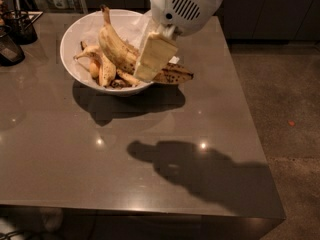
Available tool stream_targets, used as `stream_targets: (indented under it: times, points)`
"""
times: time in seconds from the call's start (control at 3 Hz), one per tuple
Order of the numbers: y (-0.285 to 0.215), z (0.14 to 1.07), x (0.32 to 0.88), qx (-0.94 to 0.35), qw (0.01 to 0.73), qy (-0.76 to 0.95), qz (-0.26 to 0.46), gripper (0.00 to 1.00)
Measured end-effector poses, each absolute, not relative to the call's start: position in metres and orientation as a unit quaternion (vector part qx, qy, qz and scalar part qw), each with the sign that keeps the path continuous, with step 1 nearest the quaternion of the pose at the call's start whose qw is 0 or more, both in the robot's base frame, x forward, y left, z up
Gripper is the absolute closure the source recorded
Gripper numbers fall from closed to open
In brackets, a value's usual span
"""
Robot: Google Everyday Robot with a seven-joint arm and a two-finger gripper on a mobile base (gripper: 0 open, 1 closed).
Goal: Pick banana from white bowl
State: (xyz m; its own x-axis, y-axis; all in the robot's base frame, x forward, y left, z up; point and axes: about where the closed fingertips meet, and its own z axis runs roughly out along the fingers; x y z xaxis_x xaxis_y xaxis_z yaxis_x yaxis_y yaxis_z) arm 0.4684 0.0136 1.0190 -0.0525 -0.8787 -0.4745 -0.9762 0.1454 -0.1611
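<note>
The white bowl point(70, 39) stands at the back left of the grey table, lined with white paper point(131, 26). My gripper point(152, 59), white-bodied with cream fingers point(154, 56), is over the bowl's right side. It is shut on the long, brown-speckled banana point(117, 46). The banana's stem points up at the bowl's far rim, and its dark end sticks out over the right rim. Shorter bananas point(106, 70) lie in the bowl below it. The middle of the held banana is hidden behind the fingers.
A dark holder with pens point(22, 26) and a black object point(9, 50) stand at the table's left edge. The table's right edge point(250, 119) drops to a concrete floor. The arm's shadow lies on the tabletop in front.
</note>
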Motion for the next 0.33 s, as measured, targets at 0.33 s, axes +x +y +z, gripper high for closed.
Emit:
stream_targets:
  times: [0.33]
  points:
    - [0.0137,1.0190,0.4682,-0.646,0.238,0.718,0.102,1.00]
